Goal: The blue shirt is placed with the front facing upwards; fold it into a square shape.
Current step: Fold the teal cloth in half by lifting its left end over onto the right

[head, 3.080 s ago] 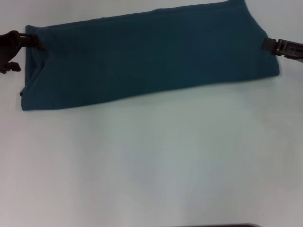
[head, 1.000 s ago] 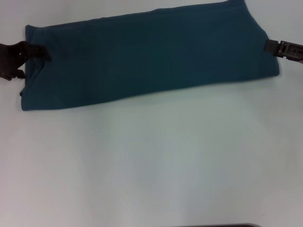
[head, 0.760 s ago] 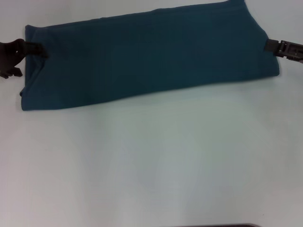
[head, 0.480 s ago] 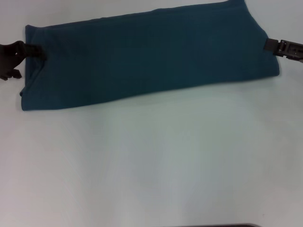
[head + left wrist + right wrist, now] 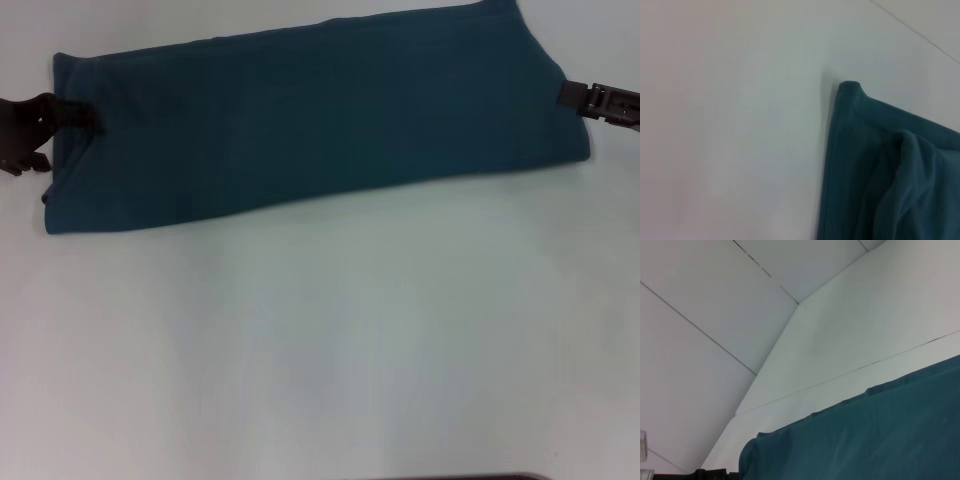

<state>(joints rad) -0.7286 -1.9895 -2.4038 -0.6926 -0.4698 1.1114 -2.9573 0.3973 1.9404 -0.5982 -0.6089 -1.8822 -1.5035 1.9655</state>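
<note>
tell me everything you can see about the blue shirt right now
The blue shirt is dark teal, soft-looking knit cloth, folded into a long band lying flat across the far side of the white table. No lettering or collar shows. The left gripper meets its left end, and the right gripper hovers above its right end.

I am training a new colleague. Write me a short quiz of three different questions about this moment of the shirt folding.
1. True or false: the blue shirt lies spread flat with both sleeves showing.
2. Which gripper is at which end of the shirt?
A. left gripper at the left end, right gripper at the right end
B. both at the left end
C. both over the middle
3. Fill in: the shirt lies on a plain ____ table.

Key
1. False: it is folded into a long band, no sleeves or letters showing.
2. A
3. white
</note>
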